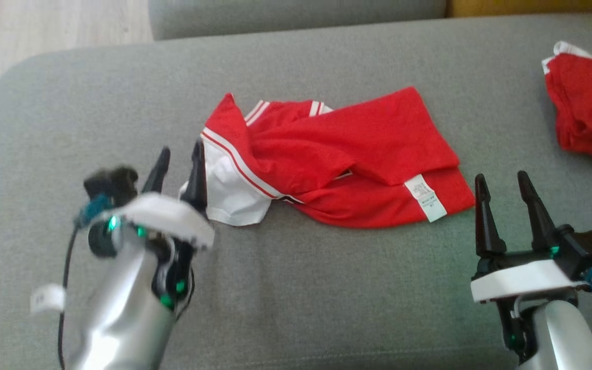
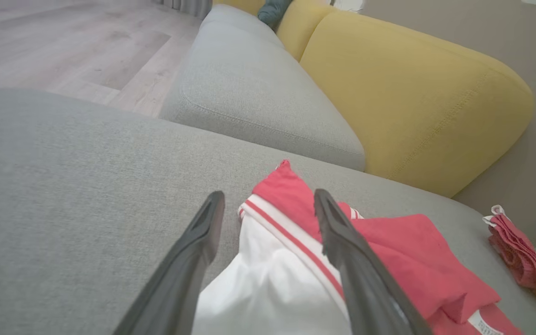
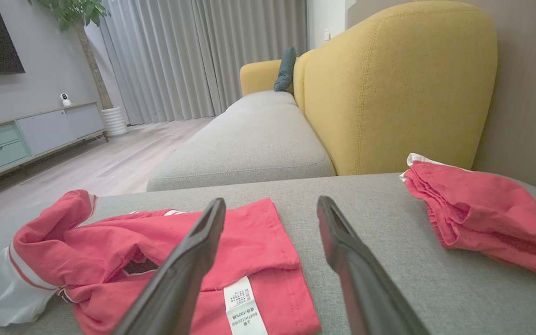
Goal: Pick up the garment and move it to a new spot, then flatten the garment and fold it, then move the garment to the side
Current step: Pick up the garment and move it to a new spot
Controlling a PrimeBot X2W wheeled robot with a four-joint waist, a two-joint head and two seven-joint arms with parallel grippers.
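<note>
A red garment (image 1: 347, 154) with a white panel, white stripes and a white care label lies crumpled in the middle of the grey cushion (image 1: 296, 288). My left gripper (image 1: 180, 164) is open just above its white left end, fingers apart with the white cloth (image 2: 268, 284) lying loose between them. My right gripper (image 1: 506, 192) is open at the garment's lower right corner, near the label (image 3: 244, 304), holding nothing. The same garment (image 3: 156, 246) spreads before the right fingers.
A second red garment (image 1: 589, 108) lies bunched at the cushion's far right edge. Behind stand a grey sofa seat (image 3: 254, 139) and a yellow backrest (image 3: 389, 83). Wooden floor (image 2: 72, 46) lies beyond the cushion's left side.
</note>
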